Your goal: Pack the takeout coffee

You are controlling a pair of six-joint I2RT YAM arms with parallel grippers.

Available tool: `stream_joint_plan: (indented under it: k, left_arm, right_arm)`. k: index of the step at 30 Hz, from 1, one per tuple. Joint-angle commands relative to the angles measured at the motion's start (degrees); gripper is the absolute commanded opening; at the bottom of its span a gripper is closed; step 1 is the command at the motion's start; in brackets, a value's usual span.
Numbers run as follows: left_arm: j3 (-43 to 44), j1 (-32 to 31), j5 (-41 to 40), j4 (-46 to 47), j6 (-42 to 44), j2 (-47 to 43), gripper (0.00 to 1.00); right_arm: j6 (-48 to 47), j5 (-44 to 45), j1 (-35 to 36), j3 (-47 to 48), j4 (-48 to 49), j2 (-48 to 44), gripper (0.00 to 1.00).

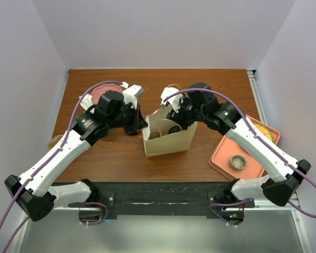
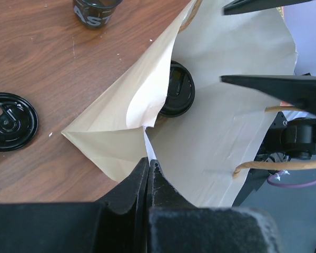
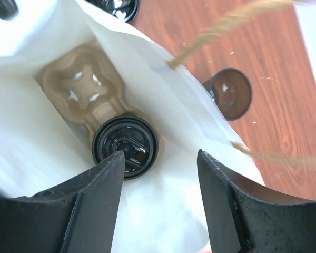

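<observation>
the paper bag stands upright near the middle of the wooden table, its mouth spread wide. the left gripper is clenched on the bag's left rim, with the paper pinched between its closed fingers. the right gripper hangs over the bag's mouth, released, fingers apart and nothing between them.

the takeout coffee sits low inside the bag, seated in one pocket of a brown cardboard cup carrier. its round black lid faces up, just under the right gripper's left finger. whether that finger touches the lid cannot be told. a twine handle arcs off the bag's rim.

outside the bag, the left wrist view shows a loose flat black lid lying on the table and a dark cup with white letters beyond it. an open brown cup stands on the wood just beside the bag. an orange tray lies at the near right, holding a small cup.
</observation>
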Motion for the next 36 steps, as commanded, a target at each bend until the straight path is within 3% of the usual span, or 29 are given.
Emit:
stream_joint_plan:
  k: [1, 8, 11, 18, 23, 26, 29, 32, 33, 36]
  left_arm:
    - [2.32, 0.47, -1.18, -1.03, -0.07, 0.29, 0.02]
    - [4.95, 0.65, -2.84, -1.73, 0.19, 1.26, 0.08]
    - [7.06, 0.82, -4.16, -1.99, -0.16, 1.61, 0.21]
    - [9.61, 0.82, -6.71, -2.96, -0.86, 1.61, 0.31]
    - [11.28, 0.91, -12.07, -3.58, -1.3, -0.32, 0.42]
    - [14.62, 1.0, -19.09, -4.8, -1.21, -0.24, 0.49]
    - [17.61, 1.09, -27.43, -8.75, -2.09, 0.64, 0.57]
    - [16.39, 1.35, -36.75, -10.61, -2.44, 0.82, 0.62]
    - [15.51, 1.79, -38.08, -10.52, -2.18, 0.82, 0.64]
    - [14.98, 4.77, -40.63, -11.92, -2.18, 2.49, 0.64]
  right_arm:
    - [5.28, 2.02, -0.4, 1.36, 4.35, -3.29, 0.59]
    - [9.24, 7.55, -0.4, 2.5, 7.16, -5.58, 0.6]
    - [12.05, 9.31, -0.49, 2.94, 9.45, -7.33, 0.63]
    - [19.43, 13.35, -0.49, 4.7, 10.07, -9.36, 0.61]
    - [29.0, 18.45, -0.49, 8.03, 10.42, -9.63, 0.63]
    - [35.77, 21.09, -0.49, 14.61, 6.74, -8.13, 0.62]
    - [43.42, 17.59, -0.49, 18.93, 3.22, -7.95, 0.71]
    - [47.56, 12.32, -0.4, 20.87, 0.76, -9.53, 0.86]
    - [48.0, 11.43, -0.49, 20.96, 0.06, -11.01, 0.99]
    - [50.02, 10.2, -0.4, 19.56, -0.65, -14.18, 0.99]
